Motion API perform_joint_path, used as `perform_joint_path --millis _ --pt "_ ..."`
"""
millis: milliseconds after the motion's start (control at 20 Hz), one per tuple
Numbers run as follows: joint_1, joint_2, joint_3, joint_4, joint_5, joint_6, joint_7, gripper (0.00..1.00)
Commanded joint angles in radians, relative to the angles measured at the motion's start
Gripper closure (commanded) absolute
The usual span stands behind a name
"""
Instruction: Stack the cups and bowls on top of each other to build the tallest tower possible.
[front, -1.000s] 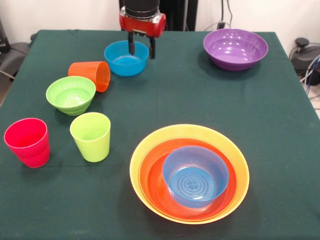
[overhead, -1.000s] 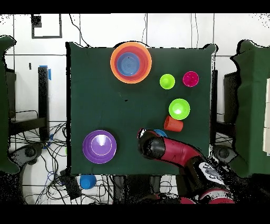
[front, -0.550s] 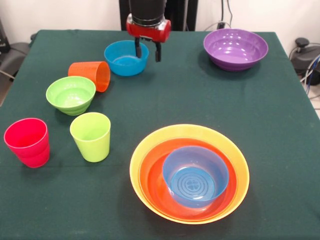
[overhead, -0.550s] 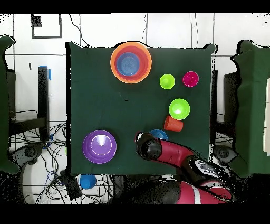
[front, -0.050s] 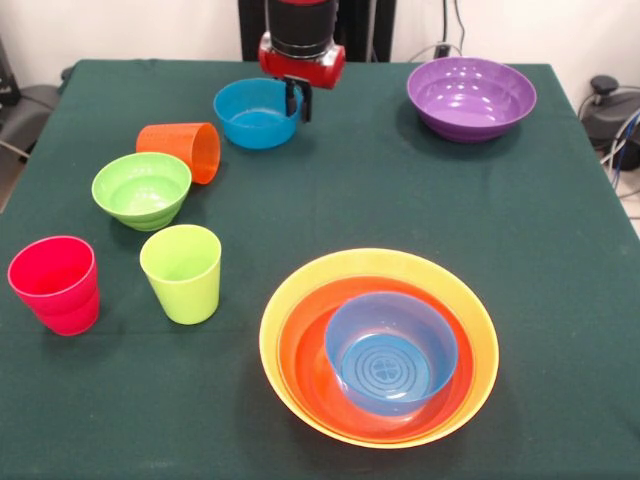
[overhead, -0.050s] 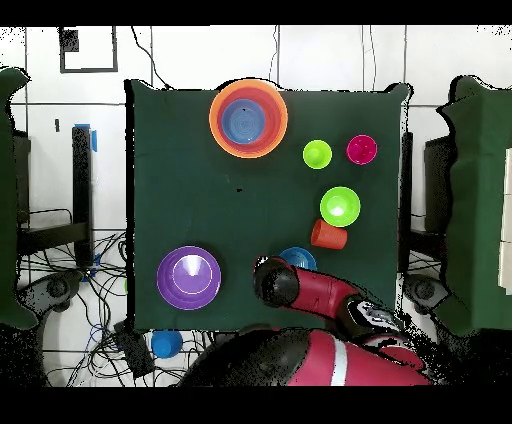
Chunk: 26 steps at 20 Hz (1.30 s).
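Bowls first: a small blue bowl (front, -0.050s: 257, 113) sits right under the hand (front, -0.050s: 297, 102), whose fingers look narrow and straddle its rim on the purple bowl's (front, -0.050s: 471, 97) side, though a firm hold cannot be confirmed. The tower (front, -0.050s: 379, 345) so far, yellow-orange, red-orange and blue nested, stands well away across the worktop (front, -0.050s: 400, 200). A thin rim pinch could slip or tip the bowl. Overhead, the arm hides the fingers.

On the green table (front, -0.050s: 560, 200) we count three cups (front, -0.050s: 181, 272), six bowls (front, -0.050s: 470, 97), three of them nested in one stack (front, -0.050s: 380, 345), and one gripper (front, -0.050s: 297, 100).
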Motion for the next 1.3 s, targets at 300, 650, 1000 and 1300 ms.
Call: perform_joint_path --millis 300,650,1000,1300 --pt "0.058 -0.05 0.066 -0.046 0.057 0.04 0.151 1.0" --pt "0.158 -0.207 0.024 -0.118 0.112 0.279 0.129 1.0" --pt "0.244 -0.247 -0.025 -0.301 0.107 0.547 0.094 1.0" --pt "0.277 -0.19 -0.005 -0.509 0.085 0.725 0.076 1.0"
